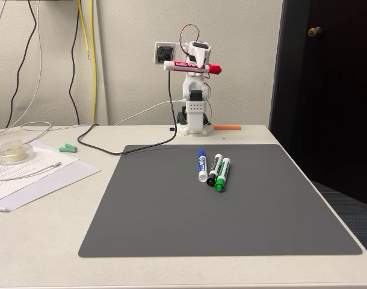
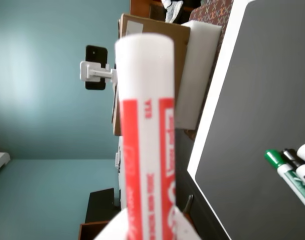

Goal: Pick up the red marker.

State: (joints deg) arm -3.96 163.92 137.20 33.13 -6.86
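Fixed view, L to R: papers (image 1: 33, 171) and tape roll (image 1: 14, 152) sat on tabletop (image 1: 45, 241). Grey mat (image 1: 171, 211) carried blue marker (image 1: 202, 165), black marker (image 1: 214, 169), green marker (image 1: 222, 174) side by side. Behind mat, arm folded upright, claw (image 1: 198, 65) clenched on red marker (image 1: 192, 67), held horizontal, well above tabletop. Wrist view: red marker (image 2: 147, 140) close up.

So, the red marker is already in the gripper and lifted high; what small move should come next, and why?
Probably just hold steady with the grip closed. The gripper has the red marker clamped crosswise, well above the gray mat, clear of the three markers lying there. The pick looks done, so opening now would likely drop it.
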